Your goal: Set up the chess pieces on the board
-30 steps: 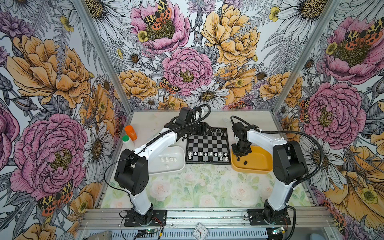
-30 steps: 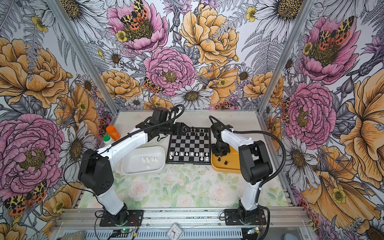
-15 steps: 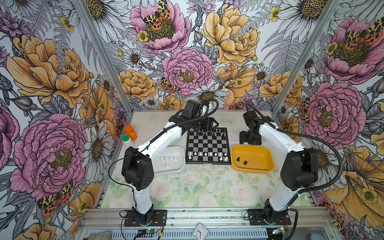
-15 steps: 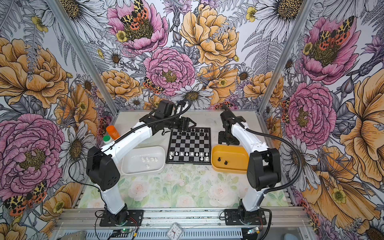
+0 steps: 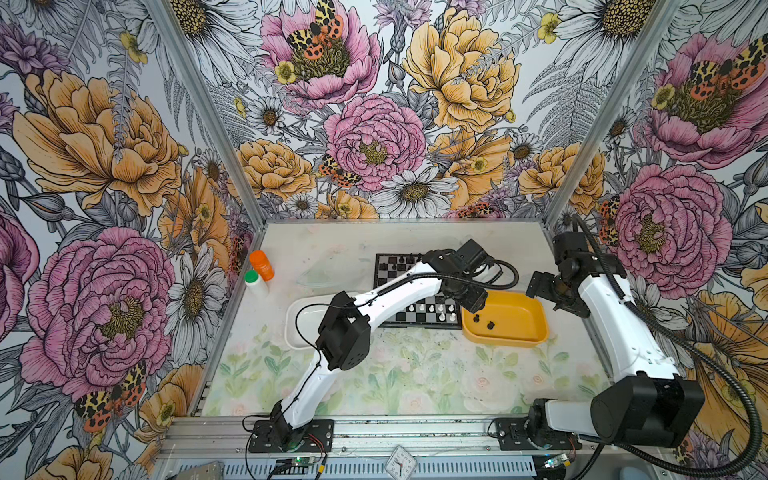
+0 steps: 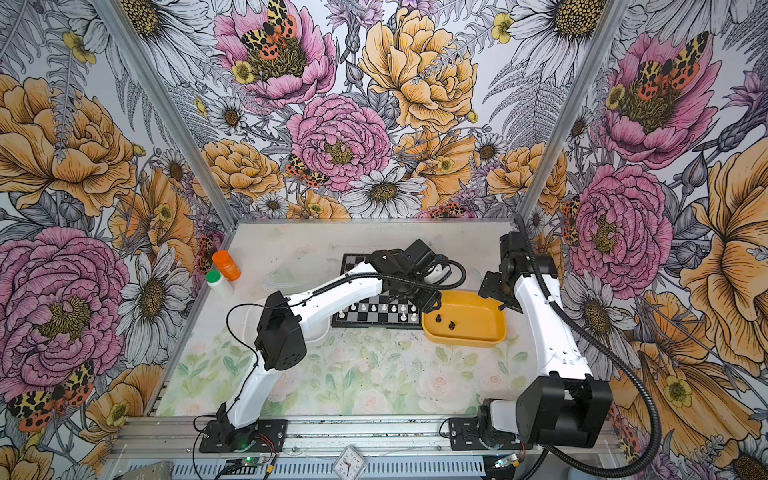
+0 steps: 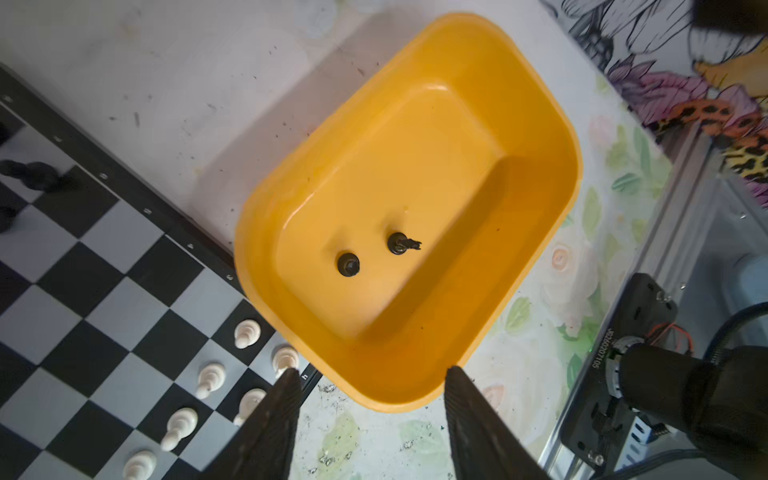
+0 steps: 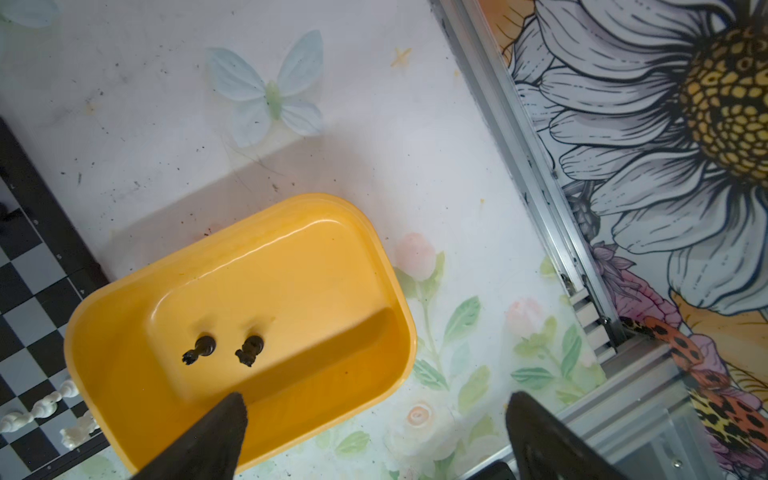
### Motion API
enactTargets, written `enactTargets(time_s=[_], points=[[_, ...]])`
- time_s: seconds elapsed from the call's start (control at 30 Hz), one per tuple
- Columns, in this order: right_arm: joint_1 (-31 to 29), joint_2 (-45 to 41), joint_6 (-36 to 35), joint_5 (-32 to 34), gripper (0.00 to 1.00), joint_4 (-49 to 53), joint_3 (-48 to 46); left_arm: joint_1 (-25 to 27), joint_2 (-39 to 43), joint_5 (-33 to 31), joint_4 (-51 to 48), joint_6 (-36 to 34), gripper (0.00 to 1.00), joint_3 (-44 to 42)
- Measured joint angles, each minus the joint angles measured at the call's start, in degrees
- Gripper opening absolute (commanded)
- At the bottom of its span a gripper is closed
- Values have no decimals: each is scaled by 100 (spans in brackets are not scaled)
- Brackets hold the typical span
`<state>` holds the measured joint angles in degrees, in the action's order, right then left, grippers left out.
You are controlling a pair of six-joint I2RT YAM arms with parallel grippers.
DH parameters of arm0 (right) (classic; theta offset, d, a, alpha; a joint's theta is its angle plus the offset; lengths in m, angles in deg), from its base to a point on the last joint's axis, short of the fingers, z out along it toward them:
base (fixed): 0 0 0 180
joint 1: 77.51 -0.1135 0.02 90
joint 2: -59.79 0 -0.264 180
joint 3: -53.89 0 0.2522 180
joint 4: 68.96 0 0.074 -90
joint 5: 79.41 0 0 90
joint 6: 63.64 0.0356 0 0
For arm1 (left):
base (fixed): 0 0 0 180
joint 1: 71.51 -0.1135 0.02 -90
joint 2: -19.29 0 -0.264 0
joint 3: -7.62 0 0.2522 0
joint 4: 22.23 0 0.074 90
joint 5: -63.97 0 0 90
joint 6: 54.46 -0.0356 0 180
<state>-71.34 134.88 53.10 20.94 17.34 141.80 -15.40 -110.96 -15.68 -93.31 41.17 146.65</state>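
The board point(image 5: 388, 272) lies mid-table, and my left arm hides much of it. White chess pieces point(image 5: 432, 308) stand along its near rows, also in the left wrist view point(image 7: 211, 377). Black ones point(image 5: 401, 259) stand at the far edge. Two black pieces point(image 7: 348, 264) point(image 8: 249, 348) lie in the yellow tray point(image 5: 528, 328). My left gripper point(image 5: 473, 306) point(image 7: 372, 370) hovers open over the tray's board-side rim, holding nothing. My right gripper point(image 5: 542, 296) point(image 8: 378, 395) hangs wide open and empty above the tray's far right corner.
A white tray point(image 5: 296, 322) sits left of the board, partly under my left arm. An orange bottle point(image 5: 262, 264) and a green-capped white bottle point(image 5: 252, 282) stand by the left wall. The right wall's metal rail point(image 8: 540, 199) runs to the right of the yellow tray.
My left arm swung from the board's far left corner across it to the yellow tray. My right gripper left the tray's board side, drew back to the right and opened wide.
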Motion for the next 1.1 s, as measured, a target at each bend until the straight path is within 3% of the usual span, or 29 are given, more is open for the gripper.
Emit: enactTargets(time_s=[0.53,1.1], points=[[254,-592,-87,-400,100,133,-361,216,-992,-269,-487,-7,49,1110],[490,-748,-111,-398,100,205,-361,214,-1526,-529,-549,-26,39,1497]])
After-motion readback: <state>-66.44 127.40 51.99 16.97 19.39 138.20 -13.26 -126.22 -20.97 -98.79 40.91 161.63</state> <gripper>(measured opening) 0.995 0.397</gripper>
